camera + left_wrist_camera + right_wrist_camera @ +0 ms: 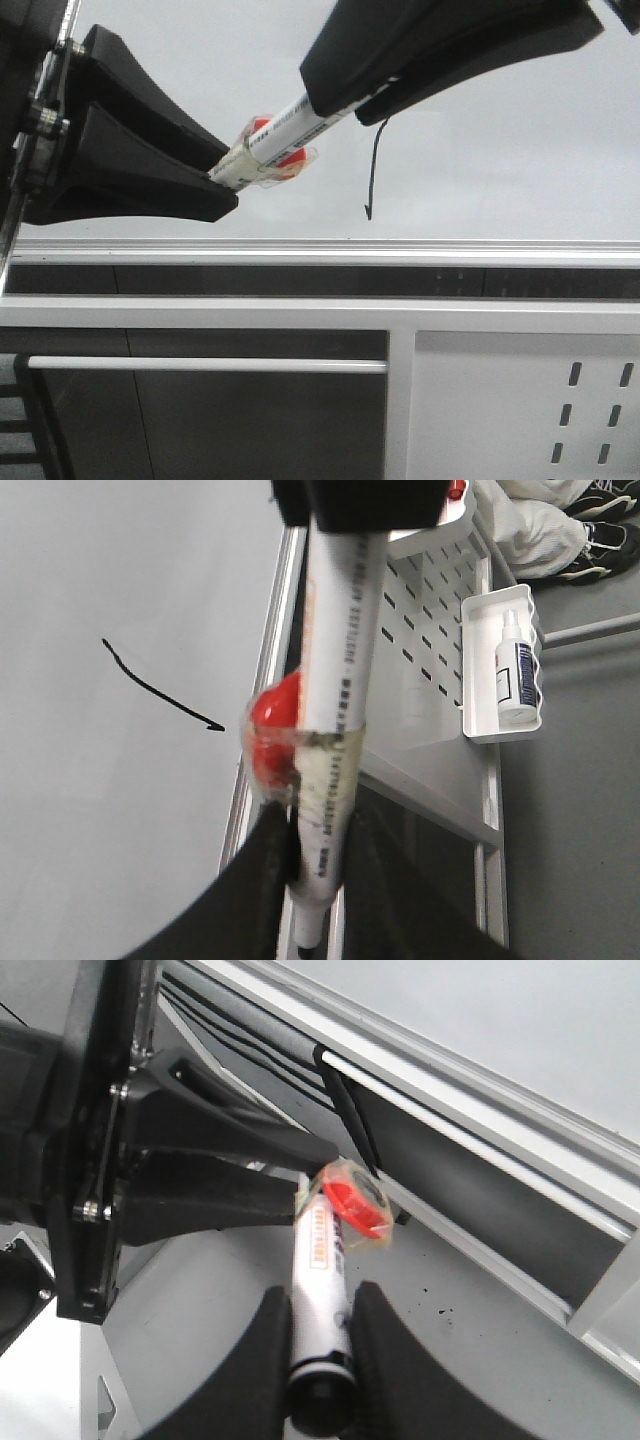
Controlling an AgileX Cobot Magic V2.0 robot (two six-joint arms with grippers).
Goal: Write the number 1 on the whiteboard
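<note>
While both of my grippers close on the same white marker [285,125], the pen hangs slanted in front of the whiteboard [500,150], its lower end to the left and its upper end to the right. My left gripper [222,180] clamps the lower left end between its two black fingers, and my right gripper [340,105] pinches the upper right end from above. In the right wrist view the black fingers [262,1360] sit snug on either side of the marker's barrel, with its dark end cap showing between them. A small red piece [285,150] is bound to the middle of the pen under clear tape, between the two grips.

Just right of the pen, the number 1 [373,170] stands on the whiteboard as a thin black stroke, slightly curved, with a tiny hook at its lower end. Its top disappears behind my right gripper, and its foot stops short of the silver rail [330,248] along the board's lower edge.

Below the rail on the right, a pale panel with slots [530,400] fills the corner. In the left wrist view a white tray [505,660] hooked to that panel holds a small white bottle [516,670].
</note>
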